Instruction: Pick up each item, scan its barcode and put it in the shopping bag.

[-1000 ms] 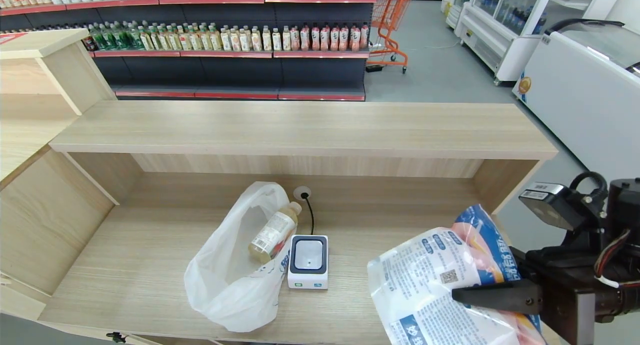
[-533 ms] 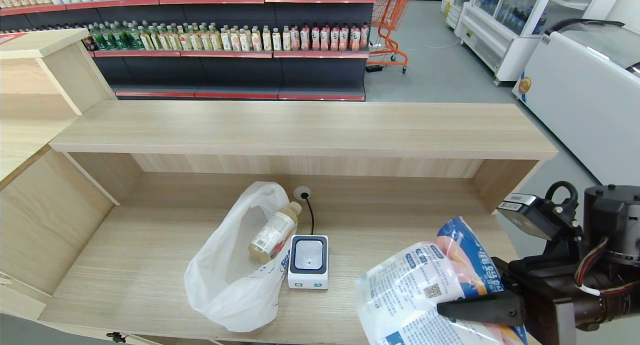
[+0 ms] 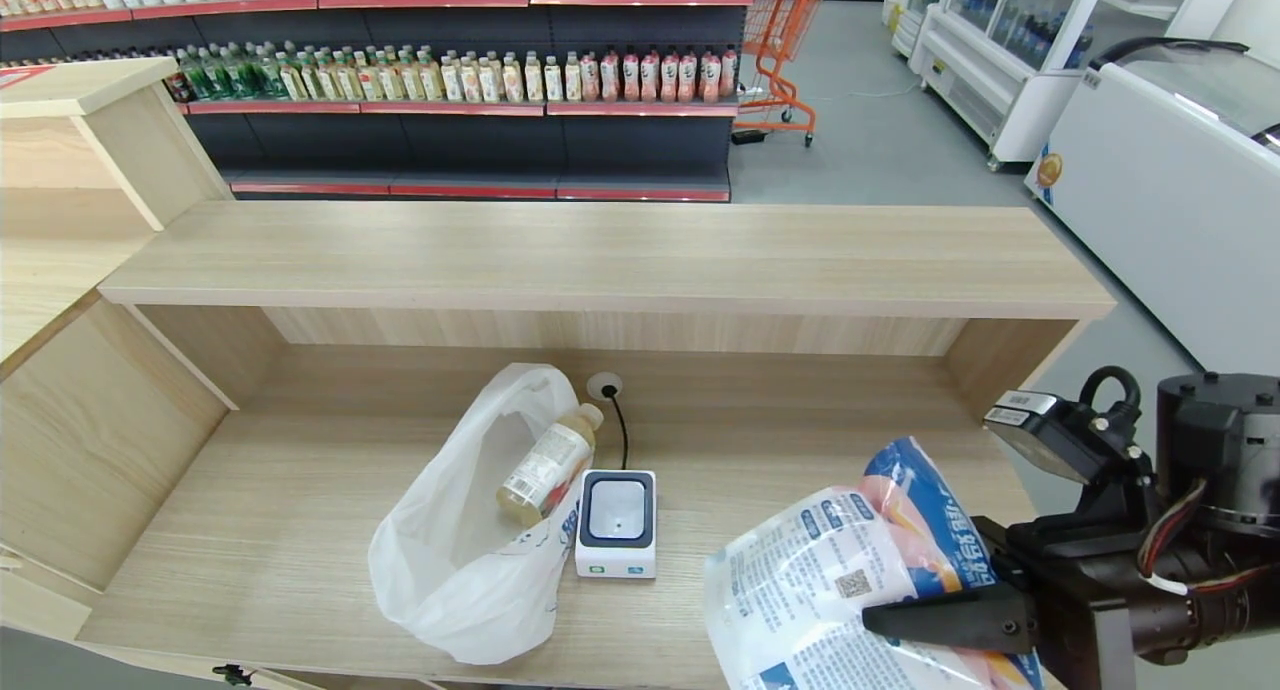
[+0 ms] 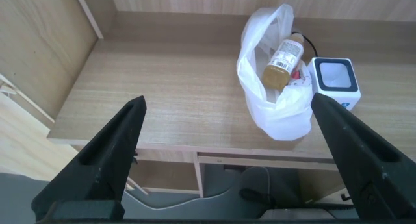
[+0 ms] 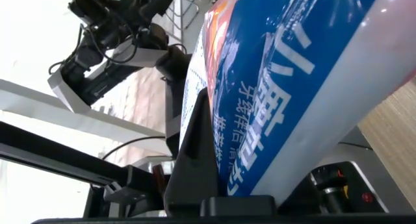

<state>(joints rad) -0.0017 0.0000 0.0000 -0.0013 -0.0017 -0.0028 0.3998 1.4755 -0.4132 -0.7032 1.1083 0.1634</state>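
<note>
One bag (image 3: 450, 580), one bottle (image 3: 548, 465), one scanner (image 3: 617, 525); right end effector (image 3: 900, 620) grasping one packet (image 3: 830, 570) — left end effector (image 4: 227, 102) released

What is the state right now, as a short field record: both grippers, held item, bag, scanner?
right gripper: shut on snack pack, over the right end of the counter
snack pack: white, blue and pink pouch, square code facing the head camera
left gripper: open, empty, above the front of the counter
shopping bag: white plastic, open, lying just left of the scanner
bottle: inside the bag's mouth, tilted, cap toward the back
scanner: white box, window up, cable running back
</note>
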